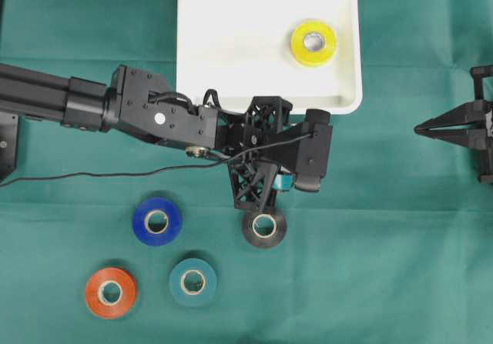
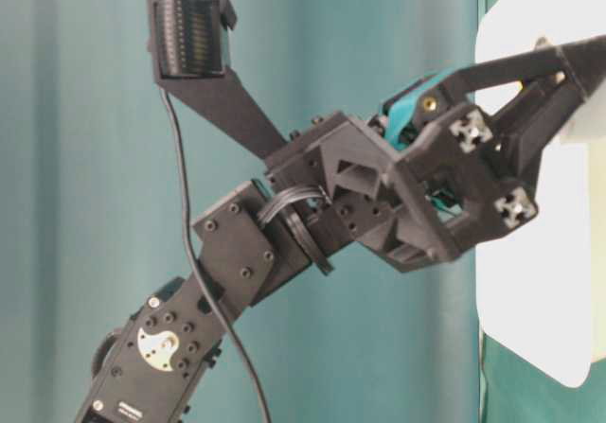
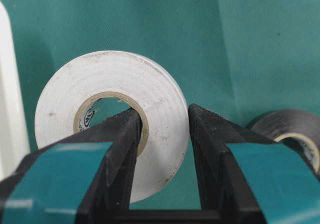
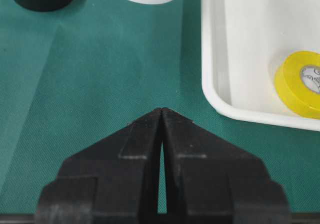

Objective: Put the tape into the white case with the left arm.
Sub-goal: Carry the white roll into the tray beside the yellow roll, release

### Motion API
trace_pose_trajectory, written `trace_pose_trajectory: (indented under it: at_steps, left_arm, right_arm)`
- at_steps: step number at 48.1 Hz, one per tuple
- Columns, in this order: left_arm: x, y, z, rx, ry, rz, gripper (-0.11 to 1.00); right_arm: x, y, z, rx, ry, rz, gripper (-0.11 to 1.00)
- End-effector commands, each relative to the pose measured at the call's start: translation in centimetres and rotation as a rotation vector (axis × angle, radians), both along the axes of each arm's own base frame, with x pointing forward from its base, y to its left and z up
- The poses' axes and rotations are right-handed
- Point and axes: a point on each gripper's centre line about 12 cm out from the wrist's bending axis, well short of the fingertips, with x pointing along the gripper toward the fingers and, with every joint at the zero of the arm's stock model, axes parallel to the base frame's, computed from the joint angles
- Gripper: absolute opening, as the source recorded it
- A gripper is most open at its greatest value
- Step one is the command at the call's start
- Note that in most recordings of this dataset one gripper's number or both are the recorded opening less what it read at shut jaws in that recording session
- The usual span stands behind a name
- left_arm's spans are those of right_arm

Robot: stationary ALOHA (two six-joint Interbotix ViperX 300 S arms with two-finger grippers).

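In the left wrist view a white tape [image 3: 107,78] is held roughly flat in my left gripper [image 3: 162,111]. One finger is inside its cardboard core and the other is against its outer face, so the gripper is shut on the roll. Seen from overhead, the left gripper [image 1: 281,181] hides this roll, just below the white case [image 1: 231,51]. A yellow tape [image 1: 313,43] lies flat in the case. My right gripper [image 1: 420,129] rests at the right edge, its fingers shut on nothing [image 4: 162,109].
A black tape [image 1: 263,226] lies just below the left gripper. Blue [image 1: 157,221], teal [image 1: 192,282] and orange [image 1: 110,292] rolls lie on the green cloth at lower left. The left arm's cable [image 1: 92,176] trails left.
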Motion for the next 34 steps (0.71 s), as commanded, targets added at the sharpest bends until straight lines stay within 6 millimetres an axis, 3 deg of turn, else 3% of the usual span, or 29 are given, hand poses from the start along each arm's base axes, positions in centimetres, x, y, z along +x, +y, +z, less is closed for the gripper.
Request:
trace_pose_trajectory:
  at_steps: [1, 19, 34]
  left_arm:
    - [0.2, 1.0, 2.8, -0.001, -0.064, 0.019, 0.29]
    - [1.4, 6.2, 1.8, 0.047, -0.088, 0.075, 0.29]
    - [3.2, 9.3, 0.4, 0.077, -0.111, 0.106, 0.29]
  right_arm:
    - [0.2, 0.0, 0.5, -0.002, -0.017, -0.001, -0.09]
    - [0.2, 0.0, 0.4, 0.0, -0.014, 0.0, -0.09]
    - [0.2, 0.0, 0.4, 0.001, -0.015, 0.0, -0.09]
